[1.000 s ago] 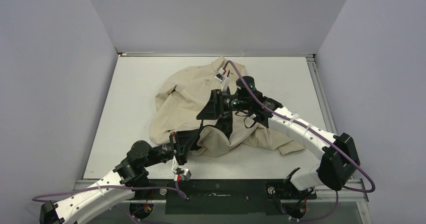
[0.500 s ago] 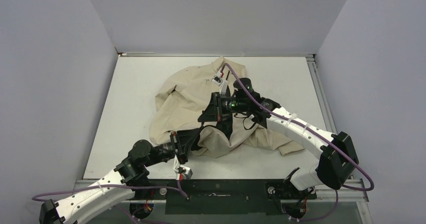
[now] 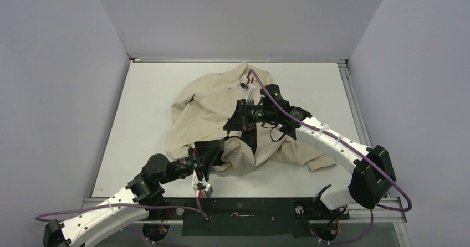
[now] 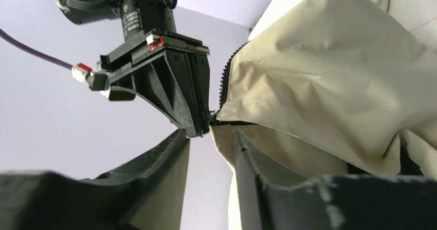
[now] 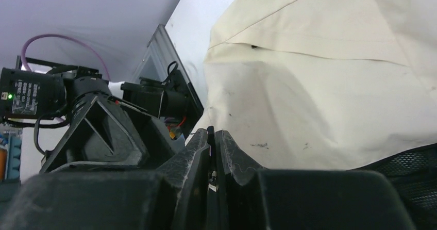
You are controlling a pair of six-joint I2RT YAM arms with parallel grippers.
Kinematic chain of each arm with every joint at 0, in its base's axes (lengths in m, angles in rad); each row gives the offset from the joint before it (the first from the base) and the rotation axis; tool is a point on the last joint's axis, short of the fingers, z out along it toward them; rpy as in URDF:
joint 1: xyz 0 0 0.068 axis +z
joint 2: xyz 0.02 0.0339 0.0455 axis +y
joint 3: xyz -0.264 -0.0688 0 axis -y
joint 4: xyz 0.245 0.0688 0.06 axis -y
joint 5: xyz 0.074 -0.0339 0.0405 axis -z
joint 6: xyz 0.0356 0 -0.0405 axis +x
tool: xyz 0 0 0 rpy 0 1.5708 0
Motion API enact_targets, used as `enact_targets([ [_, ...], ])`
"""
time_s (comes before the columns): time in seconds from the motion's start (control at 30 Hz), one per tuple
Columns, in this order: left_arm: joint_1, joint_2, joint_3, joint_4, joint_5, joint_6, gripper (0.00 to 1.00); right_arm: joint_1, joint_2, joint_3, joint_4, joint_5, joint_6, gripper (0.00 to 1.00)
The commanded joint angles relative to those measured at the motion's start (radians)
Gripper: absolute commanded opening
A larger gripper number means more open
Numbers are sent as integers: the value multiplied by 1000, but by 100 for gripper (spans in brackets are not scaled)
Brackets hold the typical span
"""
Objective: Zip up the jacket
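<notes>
The jacket [image 3: 205, 106] is being let go at its near edge by the left gripper [image 3: 216, 147], its zipper line [image 4: 224, 83] — clamped by the right gripper [image 3: 227, 129] — running away beyond.

Rumpled beige jacket [image 3: 199, 111] lies partly unzipped, black lining showing.

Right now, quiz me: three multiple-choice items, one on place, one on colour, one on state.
1. The jacket lies: A on the table; B on the back wall; C on the floor.
2. Its outer cloth is: A red; B beige; C blue.
3. The right hand is: A wide open; B out of view; C shut.
Answers: 1 A, it is spread on the white top. 2 B, cream cloth shows in every view. 3 C, its fingers press together at the zipper edge.
</notes>
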State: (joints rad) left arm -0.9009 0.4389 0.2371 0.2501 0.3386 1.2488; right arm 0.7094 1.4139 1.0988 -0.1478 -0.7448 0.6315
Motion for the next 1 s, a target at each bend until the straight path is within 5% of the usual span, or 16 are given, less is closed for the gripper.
enact_targets([
  [0.0, -4, 14, 63, -25, -76, -88, 40, -14, -27, 27, 70, 41, -20, 5],
  [0.13, -6, 49, 87, -30, -113, -151, 49, -14, -34, 17, 94, 24, 2, 5],
  [0.37, -8, 130, 104, 25, -183, -132, 51, -14, -43, 0, 122, -9, 23, 5],
  [0.63, -6, 170, 99, 98, -184, -116, 31, 0, -47, -10, 139, -40, 43, 5],
  [0.87, -7, 222, 112, 167, -164, -124, 39, 6, -46, -17, 140, -39, 51, 5],
  [0.97, -8, 215, 109, 167, -155, -124, 24, 6, -48, -16, 140, -39, 50, 5],
])
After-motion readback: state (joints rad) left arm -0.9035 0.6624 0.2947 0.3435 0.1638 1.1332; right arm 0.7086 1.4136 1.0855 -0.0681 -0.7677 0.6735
